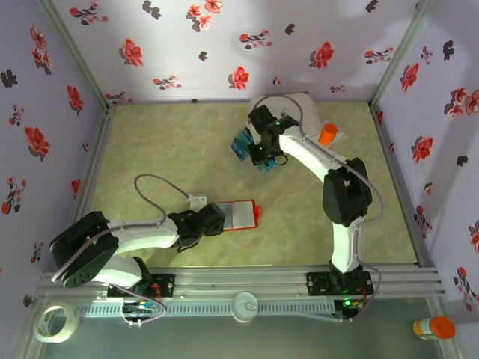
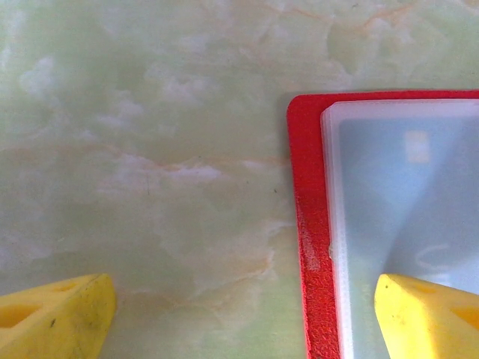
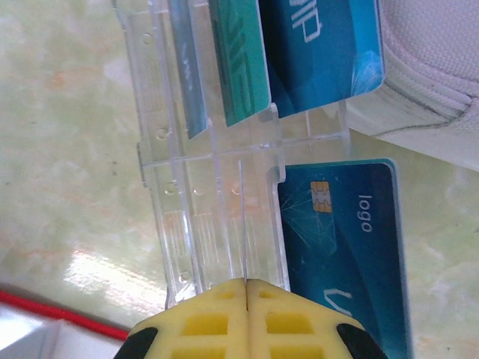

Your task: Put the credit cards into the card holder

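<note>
- Toward the far edge of the table (image 1: 150, 149), right of middle, the credit cards (image 3: 322, 52) stand in a clear rack (image 3: 179, 187); one blue card (image 3: 344, 247) stands in its near right slot.
- The right gripper (image 3: 247, 288) has its yellow fingers (image 3: 217, 321) pressed together at the rack's foot, just beside the blue card; I cannot tell whether anything is pinched.
- Nearer the front edge, the red card holder (image 1: 241, 215) lies flat, clear pocket (image 2: 404, 187) up.
- The left gripper (image 2: 239, 318) is spread wide and empty, one finger over the clear pocket, the other over bare table.
</note>
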